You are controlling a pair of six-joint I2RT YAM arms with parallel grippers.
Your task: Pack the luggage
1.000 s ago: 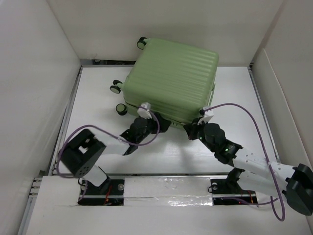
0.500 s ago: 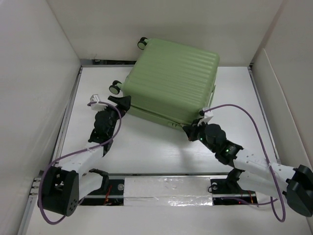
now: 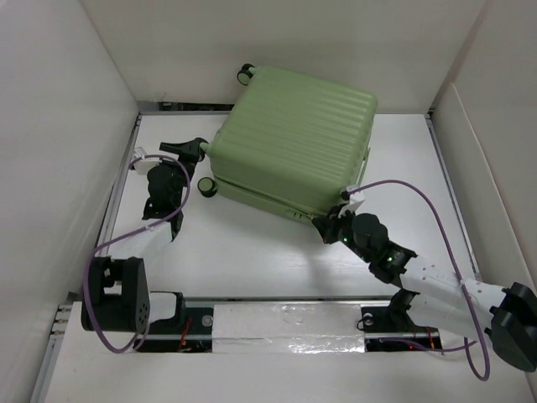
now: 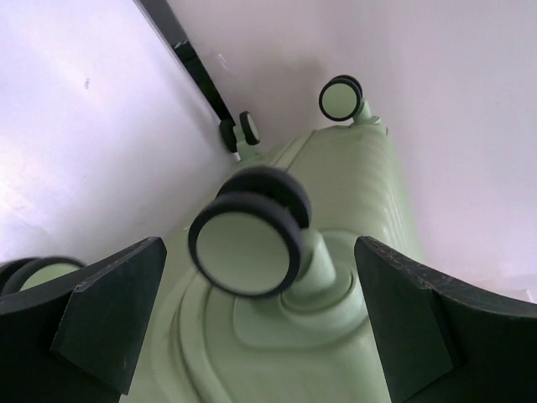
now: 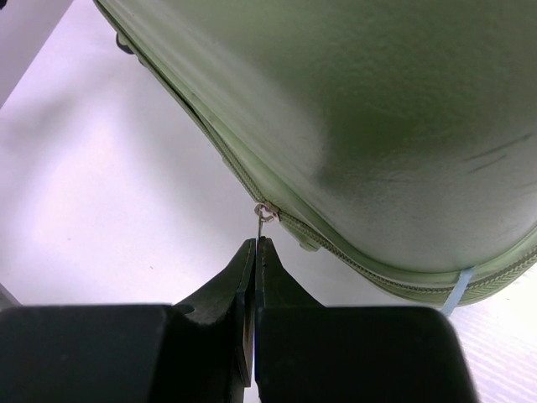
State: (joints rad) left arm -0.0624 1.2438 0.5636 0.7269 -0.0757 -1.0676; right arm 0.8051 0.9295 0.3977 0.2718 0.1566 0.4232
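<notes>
The white table [image 3: 252,260] is walled in on three sides. The luggage [image 3: 294,138] lies flat on its far half, lid down and ribbed shell up. It is turned at a slant, with its wheels toward the left and one corner close to the back wall.

The left arm reaches along the table's left side to the wheel end. The right arm stretches from the near right corner to the luggage's near edge.

The left gripper [image 4: 258,239] is released, its fingers spread wide on either side of one wheel [image 4: 239,260] without touching it. Another wheel [image 3: 207,186] sits just beside it on the near side, and a third [image 3: 246,72] is at the far corner.

The right gripper [image 5: 256,243] is clenched, its tips pinching the thin zip pull [image 5: 265,211] on the seam. A small blue tag [image 5: 457,285] sticks out of that seam farther right.
</notes>
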